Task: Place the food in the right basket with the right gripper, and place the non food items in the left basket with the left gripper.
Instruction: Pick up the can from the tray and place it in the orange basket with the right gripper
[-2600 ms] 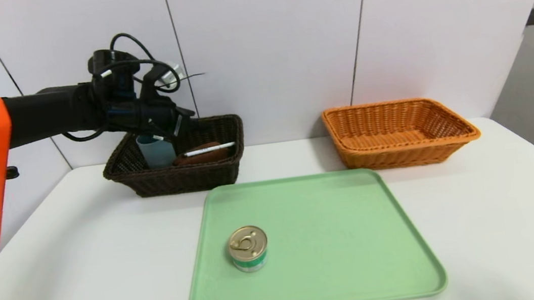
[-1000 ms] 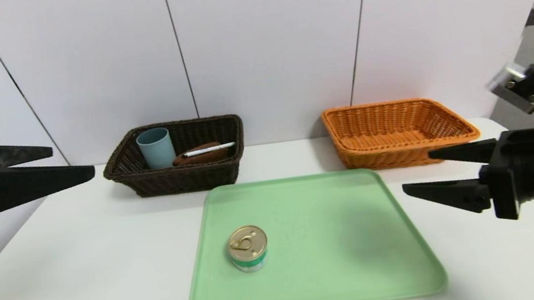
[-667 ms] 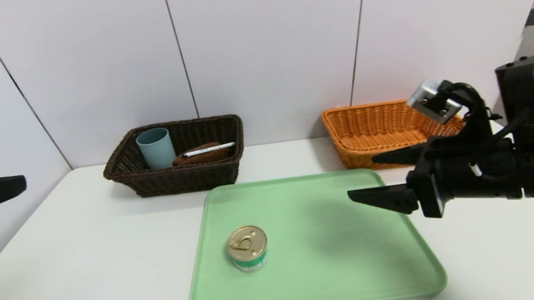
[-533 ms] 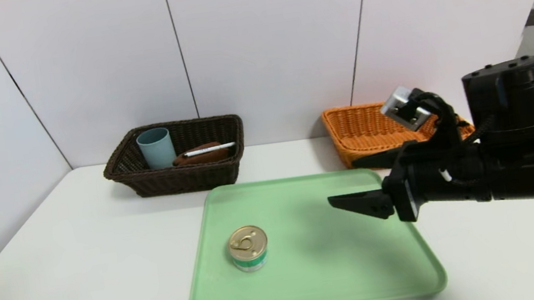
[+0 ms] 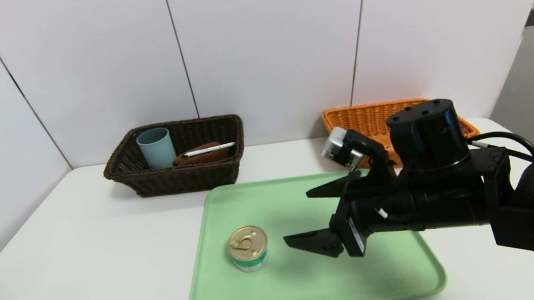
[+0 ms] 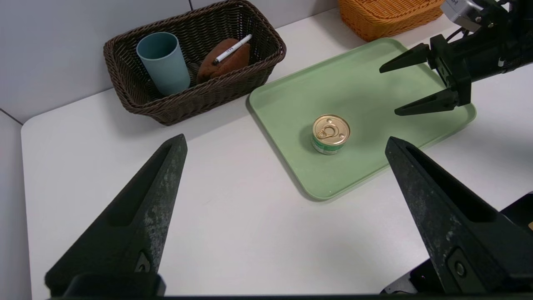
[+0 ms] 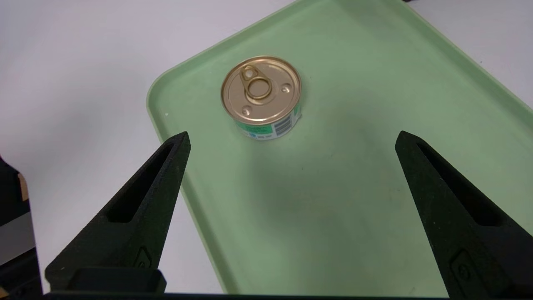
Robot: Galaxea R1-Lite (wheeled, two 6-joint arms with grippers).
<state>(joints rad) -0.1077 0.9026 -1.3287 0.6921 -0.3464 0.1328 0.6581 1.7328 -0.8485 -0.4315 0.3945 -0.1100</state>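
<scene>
1. Can (image 5: pixel 248 248): the one food item, upright on the green tray (image 5: pixel 316 299), near its left side; its transfer is left to do.
2. Right pincer (image 5: pixel 312 216): spread wide, holding nothing, above the tray on the can's right, apart from it. The step in hand is judged to be the approach to the can.
3. Orange basket (image 5: pixel 344 117): destination of the can, behind the tray at right and partly hidden by the right arm; no food is visible in the part that shows.
4. Dark basket (image 5: pixel 186 179): behind the tray at left, containing the cup (image 5: pixel 157 149), the brown cloth (image 5: pixel 202 158) and the pen (image 5: pixel 209 149), which lies across the cloth. Non-food sorting appears complete.
5. Left pincer (image 6: pixel 286 139): wide and without a load, idle over the tabletop (image 6: pixel 250 250) to the tray's left.
6. Remaining work, as judged: grasp the can, carry it to the orange basket, release.
</scene>
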